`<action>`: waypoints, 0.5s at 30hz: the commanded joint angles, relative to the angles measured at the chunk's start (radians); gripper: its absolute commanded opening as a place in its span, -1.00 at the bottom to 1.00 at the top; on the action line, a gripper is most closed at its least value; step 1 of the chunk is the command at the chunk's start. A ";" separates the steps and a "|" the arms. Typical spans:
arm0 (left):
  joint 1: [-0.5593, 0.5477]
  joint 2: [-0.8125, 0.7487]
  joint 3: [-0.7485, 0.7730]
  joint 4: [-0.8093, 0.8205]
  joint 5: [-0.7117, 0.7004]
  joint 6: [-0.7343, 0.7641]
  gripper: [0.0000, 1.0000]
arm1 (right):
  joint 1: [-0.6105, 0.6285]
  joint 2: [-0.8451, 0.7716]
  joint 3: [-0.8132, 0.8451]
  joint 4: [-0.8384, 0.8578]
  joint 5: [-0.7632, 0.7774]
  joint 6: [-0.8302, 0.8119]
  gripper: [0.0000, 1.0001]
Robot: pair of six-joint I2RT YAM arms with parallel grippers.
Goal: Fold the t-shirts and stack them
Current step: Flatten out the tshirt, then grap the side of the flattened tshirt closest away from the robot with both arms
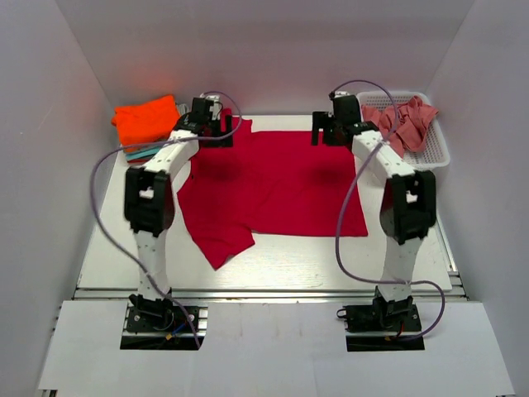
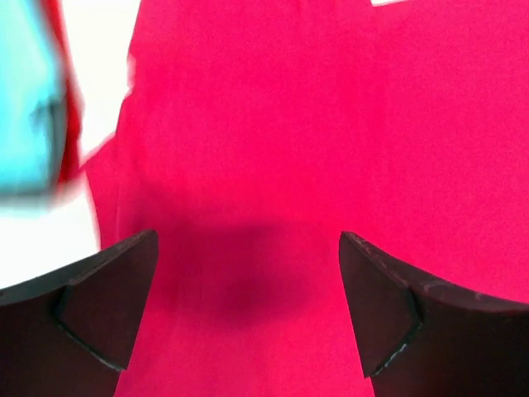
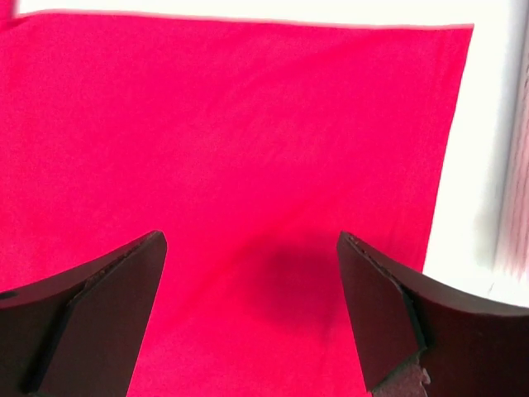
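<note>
The top view shows the crimson t-shirt (image 1: 273, 182) spread flat on the table (image 1: 273, 265), one sleeve angled toward the near edge on the left. At the far left corner a folded orange t-shirt (image 1: 146, 120) lies on a teal t-shirt (image 1: 142, 153). At the far right a white mesh basket (image 1: 436, 153) contains crumpled salmon-pink t-shirts (image 1: 405, 124). Both arms reach to the far edge of the crimson cloth, but this view does not resolve the finger spacing. The left wrist view does: the left gripper (image 2: 248, 248) has its fingers wide apart with nothing between them, positioned over crimson fabric, with a blurred teal patch at the left margin. The right wrist view shows the right gripper (image 3: 252, 248) likewise spread wide and holding nothing. It is above the shirt's straight far edge and right corner, with bare table beyond and the basket wall blurred at the right.
</note>
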 commanded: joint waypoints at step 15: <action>-0.109 -0.982 -1.142 -0.277 0.240 -0.382 0.91 | 0.013 -0.620 -0.771 0.151 0.263 0.340 0.79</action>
